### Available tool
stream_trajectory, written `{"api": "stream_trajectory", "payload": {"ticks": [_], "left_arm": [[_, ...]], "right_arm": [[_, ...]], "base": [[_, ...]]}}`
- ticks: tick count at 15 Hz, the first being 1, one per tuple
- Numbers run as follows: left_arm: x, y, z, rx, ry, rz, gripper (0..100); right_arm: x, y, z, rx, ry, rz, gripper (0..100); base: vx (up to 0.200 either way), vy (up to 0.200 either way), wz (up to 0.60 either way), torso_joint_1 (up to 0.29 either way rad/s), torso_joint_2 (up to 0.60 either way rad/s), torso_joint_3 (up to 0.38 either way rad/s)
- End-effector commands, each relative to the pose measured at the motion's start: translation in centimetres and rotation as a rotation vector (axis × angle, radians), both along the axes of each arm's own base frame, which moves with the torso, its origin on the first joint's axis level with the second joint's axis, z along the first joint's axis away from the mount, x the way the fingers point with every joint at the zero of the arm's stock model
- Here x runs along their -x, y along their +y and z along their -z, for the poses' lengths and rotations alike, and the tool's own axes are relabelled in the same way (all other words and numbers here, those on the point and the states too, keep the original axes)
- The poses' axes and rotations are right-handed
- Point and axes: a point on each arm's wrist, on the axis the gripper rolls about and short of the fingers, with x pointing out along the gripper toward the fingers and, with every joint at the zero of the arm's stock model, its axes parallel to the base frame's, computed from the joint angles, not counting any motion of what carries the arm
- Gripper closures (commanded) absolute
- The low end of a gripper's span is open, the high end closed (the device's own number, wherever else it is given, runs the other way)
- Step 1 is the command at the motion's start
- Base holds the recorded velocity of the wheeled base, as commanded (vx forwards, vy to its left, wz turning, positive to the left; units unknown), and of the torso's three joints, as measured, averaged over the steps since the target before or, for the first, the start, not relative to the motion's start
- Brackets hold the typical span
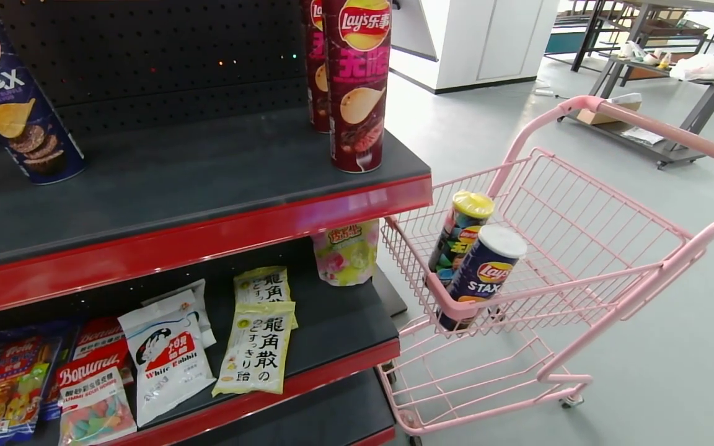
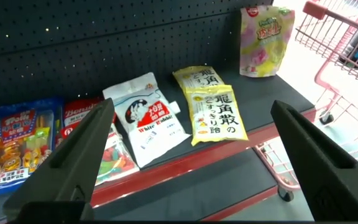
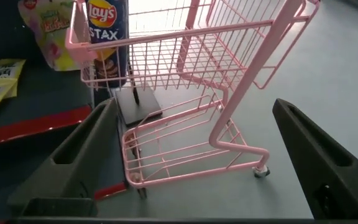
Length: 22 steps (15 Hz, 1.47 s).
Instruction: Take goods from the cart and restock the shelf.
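Seemingly at the fetch step, with left pincer (image 2: 191, 106) and right pincer (image 3: 194, 102) both spread apart and empty, blue can (image 1: 484, 279) and yellow-lidded can (image 1: 461, 238) standing in the corner of the cart (image 1: 673, 135) nearest the shelf (image 1: 196, 179), next likely needing the right pincer lowered around one can.

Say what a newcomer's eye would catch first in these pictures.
First, the pink wire shopping cart right of the red-edged dark shelf unit, holding a yellow-lidded crisp tube and a white-lidded dark blue crisp tube. Next, the tall maroon crisp tube at the upper shelf's right front corner.
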Motion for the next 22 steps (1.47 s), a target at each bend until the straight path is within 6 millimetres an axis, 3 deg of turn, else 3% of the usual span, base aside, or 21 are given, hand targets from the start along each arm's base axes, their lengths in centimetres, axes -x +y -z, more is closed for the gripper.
{"api": "stream_trajectory", "payload": {"ticks": [1,2,3,4,5,6,8,10,15,22], "left_arm": [[0.0,0.0,0.0,0.000,0.001,-0.001,0],[0.0,0.0,0.0,0.000,0.001,-0.001,0],[0.0,0.0,0.0,0.000,0.001,0.001,0],[0.0,0.0,0.0,0.000,0.001,-0.001,0],[0.0,0.0,0.0,0.000,0.001,-0.001,0],[0.0,0.0,0.0,0.000,0.001,-0.001,0],[0.0,0.0,0.0,0.000,0.001,0.001,0],[0.0,0.0,0.0,0.000,0.001,-0.001,0],[0.0,0.0,0.0,0.000,0.001,-0.001,0],[0.0,0.0,0.0,-0.004,0.001,0.001,0]], "right_arm": [[-1.7,0.2,-8.6,-0.052,0.016,-0.121,0],[-6.6,0.7,-15.5,-0.180,0.084,-0.196,0],[-7.9,1.0,-15.4,-0.157,0.133,-0.246,0],[-11.3,1.7,-14.6,-0.106,0.215,-0.322,0],[-13.3,2.1,-14.0,-0.107,0.246,-0.323,0],[-16.8,2.8,-12.5,-0.104,0.267,-0.338,0],[-20.4,4.3,-9.9,-0.097,0.285,-0.386,0],[-21.9,5.6,-7.7,-0.088,0.360,-0.427,0],[-23.5,7.1,-5.5,-0.068,0.466,-0.464,0],[-27.0,8.0,-4.4,-0.101,0.506,-0.431,0]], "base": [[0.000,0.000,0.00,0.000,0.00,0.000],[0.000,0.000,0.00,0.000,0.00,0.000],[0.000,0.000,0.00,0.000,0.00,0.000],[0.000,0.000,0.00,0.000,0.00,0.000],[0.000,0.000,0.00,0.000,0.00,0.000],[0.000,0.000,0.00,0.000,0.00,0.000],[0.000,0.000,0.00,0.000,0.00,0.000],[0.000,0.000,0.00,0.000,0.00,0.000],[0.000,0.000,0.00,0.000,0.00,0.000],[0.000,0.000,0.00,0.000,0.00,0.000]]}}
